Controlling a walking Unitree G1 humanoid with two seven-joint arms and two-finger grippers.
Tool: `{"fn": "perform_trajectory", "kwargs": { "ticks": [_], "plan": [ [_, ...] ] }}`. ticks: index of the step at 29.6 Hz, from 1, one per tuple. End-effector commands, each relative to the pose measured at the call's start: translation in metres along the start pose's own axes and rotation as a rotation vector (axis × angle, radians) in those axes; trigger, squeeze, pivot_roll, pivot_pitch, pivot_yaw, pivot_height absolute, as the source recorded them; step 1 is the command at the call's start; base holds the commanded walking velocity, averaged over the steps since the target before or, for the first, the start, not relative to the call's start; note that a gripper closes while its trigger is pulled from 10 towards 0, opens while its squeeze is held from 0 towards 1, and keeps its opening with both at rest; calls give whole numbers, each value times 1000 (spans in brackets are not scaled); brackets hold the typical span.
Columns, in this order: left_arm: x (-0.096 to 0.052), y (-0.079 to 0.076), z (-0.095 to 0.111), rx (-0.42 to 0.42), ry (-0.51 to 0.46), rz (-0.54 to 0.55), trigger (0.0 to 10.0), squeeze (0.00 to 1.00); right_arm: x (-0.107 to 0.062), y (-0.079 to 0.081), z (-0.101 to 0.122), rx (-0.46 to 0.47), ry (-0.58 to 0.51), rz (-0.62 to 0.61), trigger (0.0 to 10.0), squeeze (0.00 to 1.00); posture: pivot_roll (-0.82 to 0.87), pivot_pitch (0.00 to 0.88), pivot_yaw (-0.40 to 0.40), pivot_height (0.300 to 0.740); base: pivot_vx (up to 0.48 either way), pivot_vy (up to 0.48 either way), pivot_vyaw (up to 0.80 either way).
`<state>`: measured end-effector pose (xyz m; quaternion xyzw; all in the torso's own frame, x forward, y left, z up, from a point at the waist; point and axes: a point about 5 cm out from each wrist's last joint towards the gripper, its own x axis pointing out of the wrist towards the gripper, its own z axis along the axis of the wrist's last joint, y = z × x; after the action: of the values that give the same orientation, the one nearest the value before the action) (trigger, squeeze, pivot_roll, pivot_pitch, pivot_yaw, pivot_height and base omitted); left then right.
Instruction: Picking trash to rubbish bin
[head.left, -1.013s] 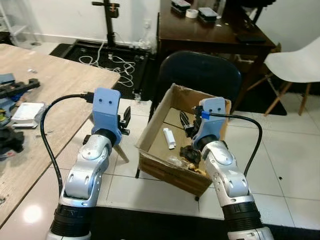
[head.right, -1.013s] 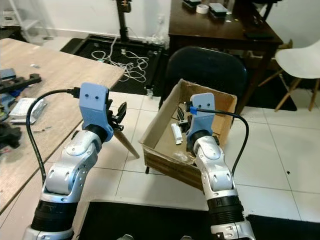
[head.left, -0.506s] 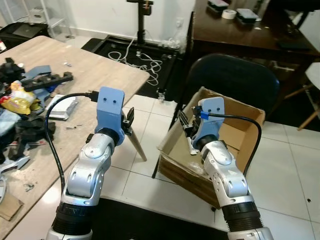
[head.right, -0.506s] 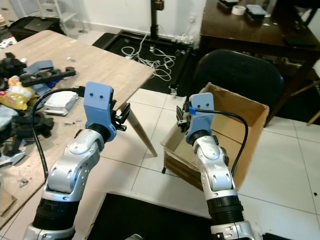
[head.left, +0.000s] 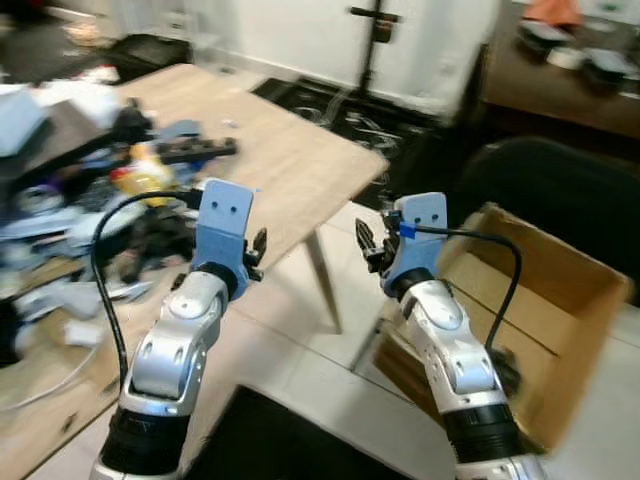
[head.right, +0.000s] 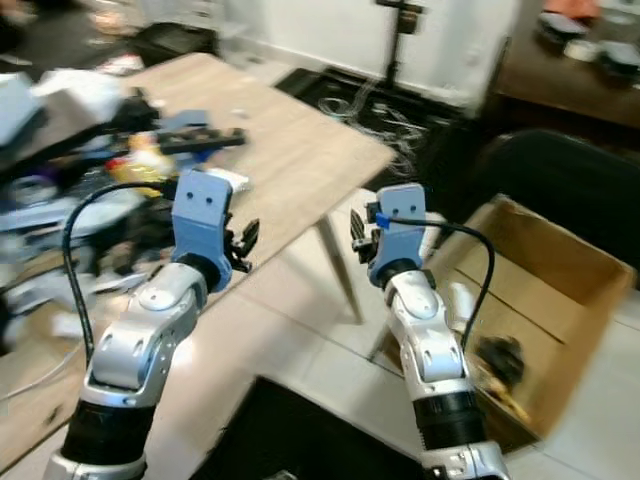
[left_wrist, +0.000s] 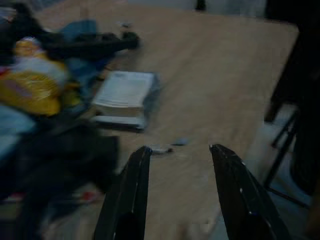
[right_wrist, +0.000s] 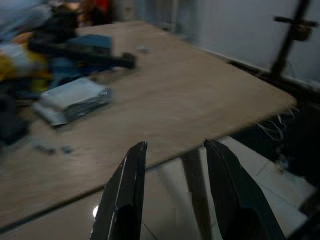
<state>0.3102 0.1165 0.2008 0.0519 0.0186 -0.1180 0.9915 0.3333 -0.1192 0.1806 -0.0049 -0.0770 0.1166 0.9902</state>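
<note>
Swung leftward since the earlier frames, the head camera now takes in far more of the light wooden table (head.left: 300, 165), while the open brown cardboard box (head.left: 560, 300) has slid to the picture's right edge; the scene is blurred. Clutter covers the table's far left: a yellow crumpled packet (left_wrist: 30, 82), a flat silver-grey wrapped pack (left_wrist: 125, 97) and a long black tool (head.left: 190, 152) lying roughly crosswise. White floor tiles (head.left: 290, 350) and a dark chair (head.left: 560, 180) sit beyond. Raised at the table's edge, the left gripper (left_wrist: 180, 165) has its fingers spread, the grey pack just ahead of them. Over the tiles beside the table leg (head.left: 325, 290), the right gripper (right_wrist: 172, 160) is likewise spread and empty, the box behind it.
</note>
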Motion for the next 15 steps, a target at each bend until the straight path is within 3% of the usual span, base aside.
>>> {"fn": "perform_trajectory", "kwargs": {
  "ticks": [1,5,7,15],
  "plan": [
    [-2,-3,-2,8,26,-25,10000,0,0,1,0,-5,-2,3,10000,0,131,91,-33,740,0,0,800],
    [-3,-3,-2,10,23,-34,10000,0,0,2,-1,-4,-1,4,10000,0,131,91,-33,740,0,0,800],
    [-4,-3,-1,-29,22,-39,10000,0,-1,2,-1,-2,1,5,10000,0,135,99,-31,740,0,0,800],
    [-6,-7,-4,-47,95,-72,10000,0,-2,2,-2,0,4,8,10000,0,135,99,-31,740,0,0,800]
  ]
}}
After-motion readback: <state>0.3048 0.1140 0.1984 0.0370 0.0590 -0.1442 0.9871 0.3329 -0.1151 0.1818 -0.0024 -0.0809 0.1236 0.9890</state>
